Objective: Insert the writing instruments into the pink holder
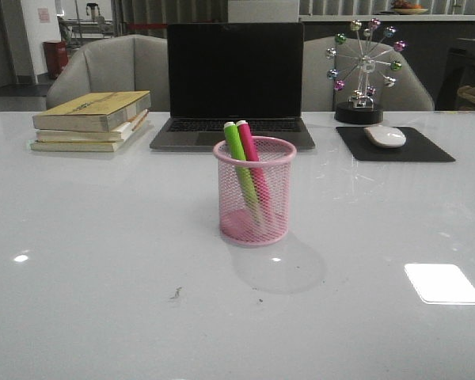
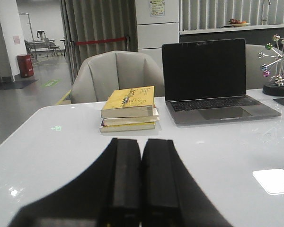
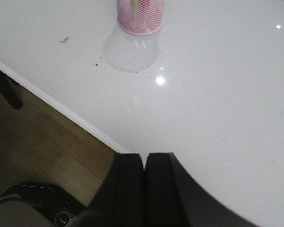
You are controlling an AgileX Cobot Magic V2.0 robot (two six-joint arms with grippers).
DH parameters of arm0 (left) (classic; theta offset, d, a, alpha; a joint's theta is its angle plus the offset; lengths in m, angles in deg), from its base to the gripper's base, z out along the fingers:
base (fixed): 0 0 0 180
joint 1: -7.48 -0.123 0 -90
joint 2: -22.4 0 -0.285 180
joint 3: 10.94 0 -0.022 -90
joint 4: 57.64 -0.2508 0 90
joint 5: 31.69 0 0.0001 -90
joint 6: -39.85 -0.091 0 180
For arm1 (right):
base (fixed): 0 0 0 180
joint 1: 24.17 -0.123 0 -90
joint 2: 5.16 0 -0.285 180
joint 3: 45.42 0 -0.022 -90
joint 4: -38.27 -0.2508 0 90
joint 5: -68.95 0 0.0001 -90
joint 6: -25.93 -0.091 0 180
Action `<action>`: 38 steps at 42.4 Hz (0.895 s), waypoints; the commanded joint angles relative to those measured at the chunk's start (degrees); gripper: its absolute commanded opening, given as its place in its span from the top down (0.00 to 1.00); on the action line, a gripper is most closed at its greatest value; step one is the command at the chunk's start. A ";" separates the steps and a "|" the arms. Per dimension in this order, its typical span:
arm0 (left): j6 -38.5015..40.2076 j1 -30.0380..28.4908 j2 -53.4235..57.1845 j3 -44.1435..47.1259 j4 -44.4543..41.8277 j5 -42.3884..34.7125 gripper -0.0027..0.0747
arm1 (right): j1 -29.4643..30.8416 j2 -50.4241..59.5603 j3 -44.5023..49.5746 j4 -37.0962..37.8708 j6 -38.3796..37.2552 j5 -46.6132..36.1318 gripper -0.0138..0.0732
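Note:
The pink holder [image 1: 254, 192] stands upright in the middle of the white table. Inside it lean the lime green marker [image 1: 239, 158] and the magenta pink marker [image 1: 250, 150], tops sticking out above the rim. Neither arm shows in the front view. My left gripper [image 2: 141, 142] is shut with nothing between its fingers, held up over the table's left side, facing the books. My right gripper [image 3: 145, 156] is shut and empty at the table's near edge, well back from the pink holder [image 3: 140, 15], where the lime green marker [image 3: 135, 4] shows through the mesh.
A stack of books [image 1: 92, 120] lies at the back left, an open laptop [image 1: 234, 83] at the back middle. A mouse [image 1: 385, 136] on a black pad [image 1: 396, 146] and a small ferris-wheel ornament [image 1: 364, 73] stand at the back right. Wooden floor [image 3: 42, 137] lies beyond the table's edge.

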 commanded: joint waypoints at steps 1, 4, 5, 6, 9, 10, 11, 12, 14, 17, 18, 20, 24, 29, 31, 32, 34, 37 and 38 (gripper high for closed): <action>0.77 -0.15 1.09 0.23 0.71 -5.20 0.85 | -0.01 -0.36 -1.57 0.63 0.14 -3.50 0.78; 0.77 -0.15 1.09 0.23 0.84 -5.62 0.85 | -0.01 -0.36 -1.57 0.63 0.14 -3.48 0.78; 0.87 -0.15 1.09 0.23 0.84 -5.62 0.85 | -0.01 -0.36 -1.57 0.63 0.14 -3.48 0.78; 1.02 -0.15 1.09 0.23 0.84 -5.73 0.85 | -0.01 -0.36 -1.57 0.63 0.14 -3.48 0.78; 3.26 -0.15 1.09 0.23 -1.01 -5.72 0.85 | -0.01 -0.36 -1.57 0.63 0.14 -3.48 0.78; 5.17 -0.15 1.09 0.23 -2.93 -5.72 0.85 | -0.01 -0.36 -1.57 0.63 0.14 -3.48 0.78; 6.51 -0.15 1.09 0.23 -4.13 -5.72 0.85 | -0.01 -0.36 -1.57 0.63 0.14 -3.48 0.78; 7.28 -0.15 1.09 0.23 -4.66 -5.72 0.85 | -0.01 -0.36 -1.57 0.63 0.14 -3.48 0.78; 7.29 -0.15 1.09 0.23 -4.36 -5.72 0.85 | -0.01 -0.36 -1.57 0.63 0.14 -3.48 0.78; 7.29 -0.15 1.09 0.23 -4.21 -5.86 0.85 | -0.01 -0.36 -1.57 0.63 0.14 -3.42 0.78; 7.29 -0.15 1.09 0.23 -4.21 -5.98 0.85 | -0.01 -0.36 -1.57 0.63 0.14 -3.42 0.78; 7.29 -0.15 1.09 0.23 -4.21 -5.98 0.85 | -0.01 -0.36 -1.57 0.63 0.14 -3.42 0.78; 7.29 -0.15 1.09 0.23 -4.21 -5.98 0.85 | -0.01 -0.36 -1.57 0.63 0.14 -3.31 0.78; 7.29 -0.15 1.09 0.23 -4.21 -5.98 0.85 | -0.01 -0.36 -1.57 0.63 0.14 -3.26 0.78; 7.29 -0.15 1.09 0.23 -4.21 -5.98 0.85 | -0.01 -0.36 -1.57 0.63 0.14 -3.26 0.78; 7.29 -0.15 1.09 0.23 -4.21 -5.98 0.85 | -0.01 -0.36 -1.57 0.63 0.14 -3.26 0.78; 7.29 -0.15 1.09 0.23 -4.21 -5.98 0.85 | -0.01 -0.36 -1.57 0.63 0.14 -3.26 0.78; 7.29 -0.15 1.09 0.23 -4.21 -5.98 0.85 | -0.01 -0.36 -1.57 0.63 0.14 -3.26 0.78; 7.29 -0.15 1.09 0.23 -4.21 -5.98 0.85 | -0.01 -0.36 -1.57 0.63 0.14 -3.26 0.78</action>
